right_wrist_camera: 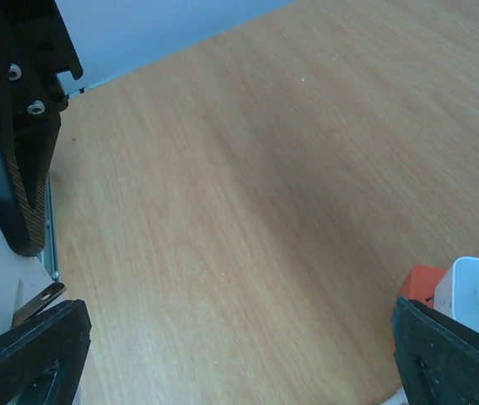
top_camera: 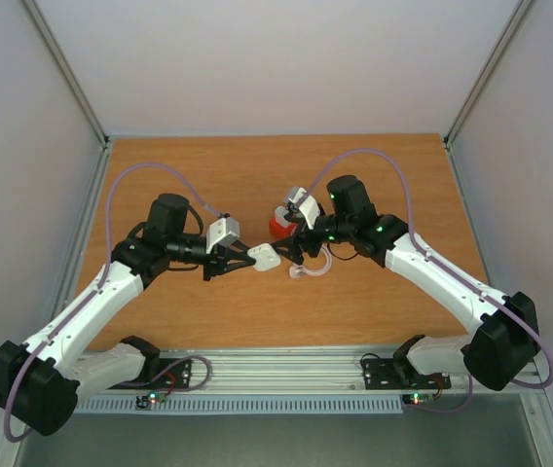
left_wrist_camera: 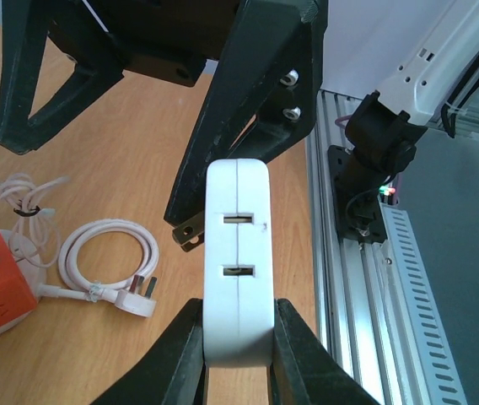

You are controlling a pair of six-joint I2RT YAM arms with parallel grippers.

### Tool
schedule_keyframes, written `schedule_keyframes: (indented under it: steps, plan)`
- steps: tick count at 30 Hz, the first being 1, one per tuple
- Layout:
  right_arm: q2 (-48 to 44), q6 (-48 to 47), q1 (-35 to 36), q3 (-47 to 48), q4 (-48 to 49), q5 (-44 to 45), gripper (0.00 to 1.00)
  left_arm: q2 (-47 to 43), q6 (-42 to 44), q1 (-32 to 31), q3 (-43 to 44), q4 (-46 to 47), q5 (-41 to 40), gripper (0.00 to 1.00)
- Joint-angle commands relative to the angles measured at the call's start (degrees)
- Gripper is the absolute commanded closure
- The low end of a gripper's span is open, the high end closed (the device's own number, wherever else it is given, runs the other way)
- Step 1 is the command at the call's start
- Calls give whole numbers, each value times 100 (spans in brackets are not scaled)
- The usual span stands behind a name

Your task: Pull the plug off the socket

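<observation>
While the left gripper (left_wrist_camera: 238, 314) pinches the socket (left_wrist_camera: 238, 245) edge-on between both fingers, the white body stands at lower centre of the left wrist view, with two slots on the edge facing the camera. A metal prong (left_wrist_camera: 186, 234) sticks out at its left side, right by the tip of one black finger (left_wrist_camera: 252, 126) of the right gripper (right_wrist_camera: 238, 319).

Right gripper — spread wide, nothing between the fingers. In its own view they sit at the two bottom corners, with bare table (right_wrist_camera: 248, 169) between. The socket and prong show at the lower left edge of that view.

Overhead: socket just left of frame centre, where the two grippers meet. Red cube (top_camera: 277, 229) is just up and right of it, with a white block (right_wrist_camera: 474, 291) on top.

Coiled cable (left_wrist_camera: 104, 249) with a three-pin plug (left_wrist_camera: 135, 300) lies on the table at lower left of the left wrist view, beside the cube — apart from the socket. The prong belongs to the socket.
</observation>
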Motion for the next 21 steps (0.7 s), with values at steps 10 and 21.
schedule_keyframes:
  steps: [10,21]
  plan:
    - [-197,-346,-407,307,-934,-743,2,-181,690,14,209,-339,-277,84]
    - [-678,-1376,-508,119,-1486,-2054,2,-468,1220,14,152,30,-477,83]
